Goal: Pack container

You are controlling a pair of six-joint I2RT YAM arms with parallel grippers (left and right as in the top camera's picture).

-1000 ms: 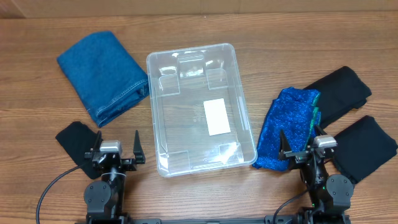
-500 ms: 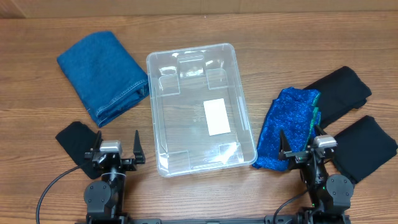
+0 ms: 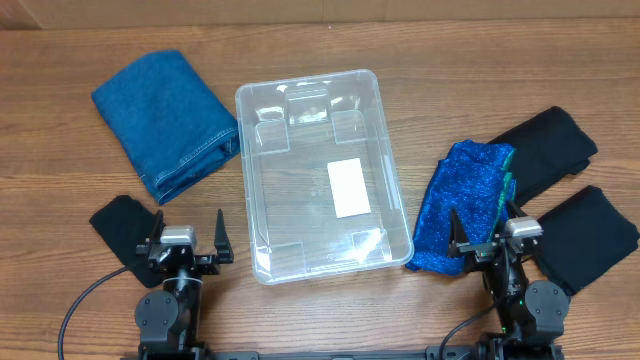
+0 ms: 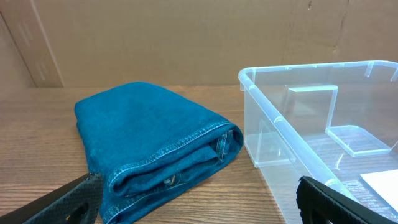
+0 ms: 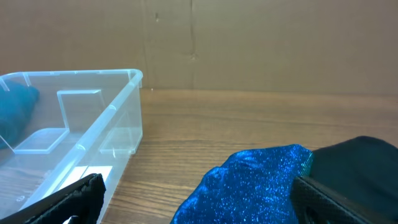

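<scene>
The clear plastic container (image 3: 262, 140) sits mid-table with a white label on its bottom and nothing inside; it also shows in the left wrist view (image 4: 273, 118) and the right wrist view (image 5: 112, 112). Folded blue jeans (image 3: 165, 120) lie to its left, also seen in the left wrist view (image 4: 149, 137). A sparkly blue cloth (image 3: 462, 200) lies to its right, also seen in the right wrist view (image 5: 261, 186). My left gripper (image 3: 186, 243) is open and empty at the front left. My right gripper (image 3: 486, 238) is open and empty over the sparkly cloth's near end.
Two black folded cloths lie at the right, one further back (image 3: 545, 150) and one nearer (image 3: 590, 235). A small black cloth (image 3: 122, 222) lies at the front left beside my left gripper. A cardboard wall (image 4: 186, 37) stands behind the table.
</scene>
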